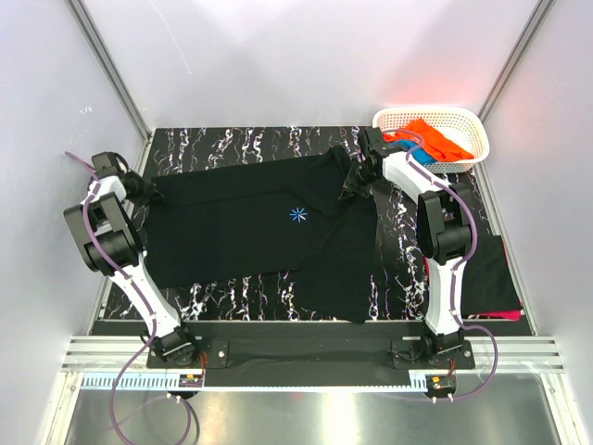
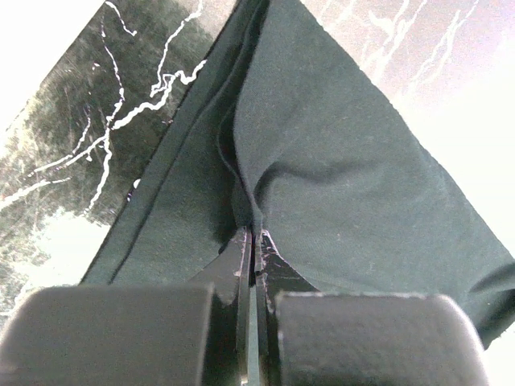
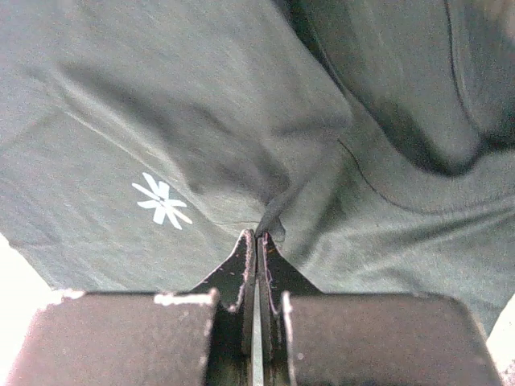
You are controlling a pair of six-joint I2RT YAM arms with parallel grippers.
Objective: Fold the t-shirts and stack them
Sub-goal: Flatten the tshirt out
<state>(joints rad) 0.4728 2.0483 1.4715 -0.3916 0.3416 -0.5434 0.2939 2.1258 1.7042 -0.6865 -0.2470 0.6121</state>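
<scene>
Judging progress as partway: a folded black shirt (image 1: 491, 271) is lying at the near right corner of the tabletop (image 1: 232, 141) with a sliver of magenta shirt (image 1: 501, 316) peeking out underneath, so that is looking like the stack being started. An orange shirt (image 1: 434, 139) and a blue shirt (image 1: 419, 154) are sitting bunched in the white lattice basket (image 1: 468, 120) at the far right corner, unfolded and waiting.

The large black t-shirt (image 1: 250, 232) is the one being worked. It is lying spread across the middle of the tabletop, reaching from near the left edge over to the right arm, with one part running toward the near edge. Folds are showing in it. Its blue starburst mark (image 1: 298, 215) is facing up. The cloth is looking soft and thin, lying mostly flat and puckering into creases where it is being pinched.

The left tool (image 2: 251, 238) is clamping together on the t-shirt's edge by the left edge of the tabletop, with cloth bunching up between the fingers. The right tool (image 3: 257, 238) is clamping on a raised pinch of the same t-shirt beside the mark, toward the far right
</scene>
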